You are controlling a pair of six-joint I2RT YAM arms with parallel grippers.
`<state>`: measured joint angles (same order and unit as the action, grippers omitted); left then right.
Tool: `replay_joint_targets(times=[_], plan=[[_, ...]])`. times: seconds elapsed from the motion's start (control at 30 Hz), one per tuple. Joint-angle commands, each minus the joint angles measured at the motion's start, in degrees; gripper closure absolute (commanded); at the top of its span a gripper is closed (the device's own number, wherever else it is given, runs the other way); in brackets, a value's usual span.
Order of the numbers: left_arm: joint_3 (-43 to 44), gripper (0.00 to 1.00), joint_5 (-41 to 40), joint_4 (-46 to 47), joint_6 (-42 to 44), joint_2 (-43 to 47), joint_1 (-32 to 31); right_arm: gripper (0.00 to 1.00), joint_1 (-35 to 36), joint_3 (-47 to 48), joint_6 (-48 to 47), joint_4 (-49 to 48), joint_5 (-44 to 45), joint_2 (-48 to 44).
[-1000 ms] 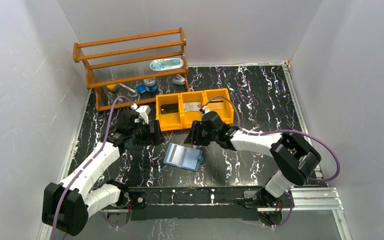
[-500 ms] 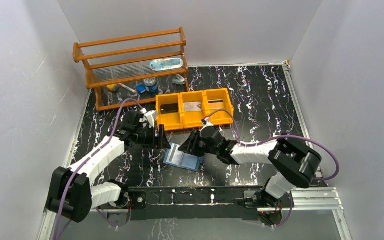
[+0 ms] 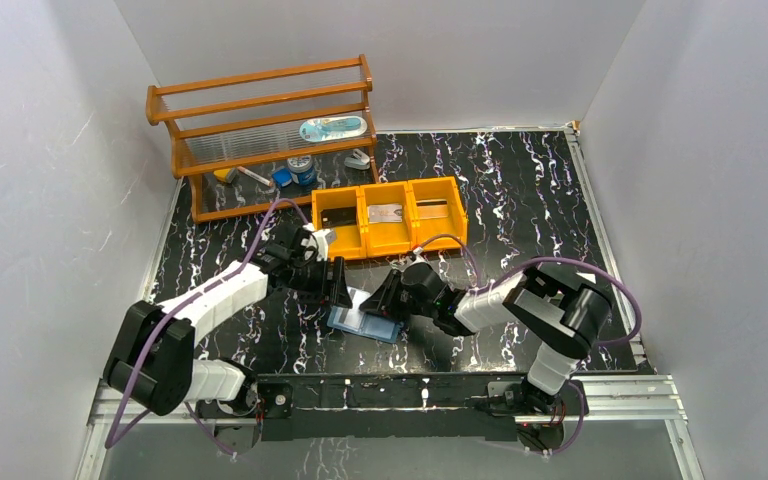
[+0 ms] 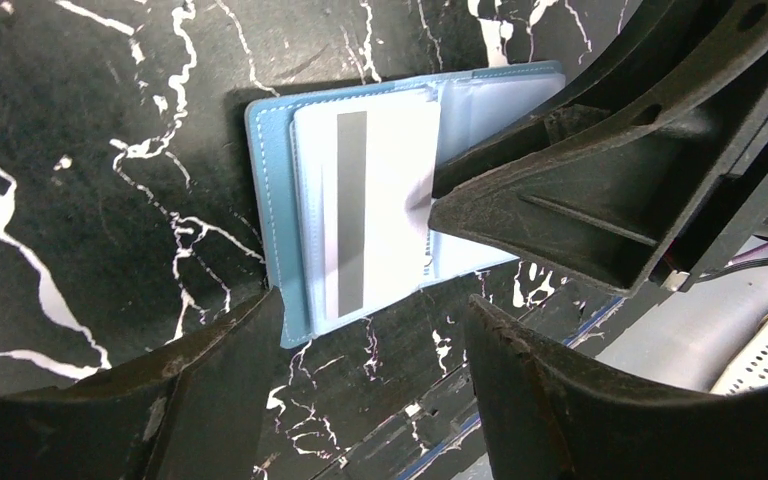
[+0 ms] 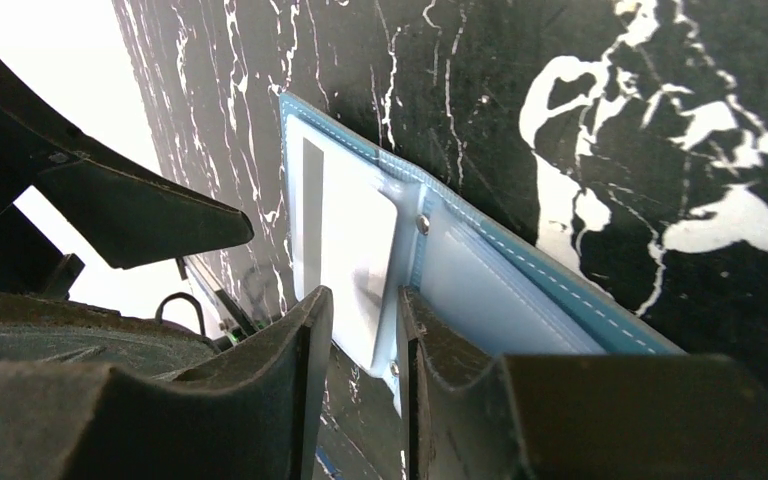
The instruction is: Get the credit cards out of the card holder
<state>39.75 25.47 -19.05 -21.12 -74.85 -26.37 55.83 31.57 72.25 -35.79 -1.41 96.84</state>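
The light blue card holder [image 3: 364, 320] lies open and flat on the black marbled table. In its left pocket [image 4: 270, 200] sits a white card with a grey stripe [image 4: 380, 200]. My left gripper [image 3: 340, 287] hovers open at the holder's left end, fingers astride its edge [image 4: 372, 300]. Over the fold is my right gripper [image 3: 384, 298], its jaws narrowly apart [image 5: 362, 295] with one each side of the card's inner end [image 5: 350, 230]. One right fingertip [image 4: 440, 195] touches that card edge. The tray's compartments hold a dark card [image 3: 338, 218], a silver one [image 3: 386, 213] and a tan one [image 3: 433, 208].
The orange three-compartment tray [image 3: 388, 245] stands just behind the grippers. A wooden rack [image 3: 260, 130] with small items is at the back left. A metal rail [image 3: 410, 390] runs along the near edge. White walls close in three sides.
Both arms have come down and inward onto the card holder, the left from the left, the right from the right. Both pairs of jaws have narrowed.
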Motion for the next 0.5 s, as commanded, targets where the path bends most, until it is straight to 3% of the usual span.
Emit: replay_joint_targets(times=[0.0,0.27,0.47], plan=[[2.6,0.37,-1.0,0.7,-0.6,-1.6,-2.1,0.62,-1.0,-2.4,1.8,-2.7,1.0,1.7],[2.6,0.54,-3.9,2.0,-1.8,-6.1,-6.3,0.7,-1.8,-4.2,3.1,-7.9,-1.5,5.2],[1.7,0.6,-5.5,3.3,-3.3,-6.9,-8.4,0.7,-2.2,-4.6,2.9,-7.5,-1.4,4.6]])
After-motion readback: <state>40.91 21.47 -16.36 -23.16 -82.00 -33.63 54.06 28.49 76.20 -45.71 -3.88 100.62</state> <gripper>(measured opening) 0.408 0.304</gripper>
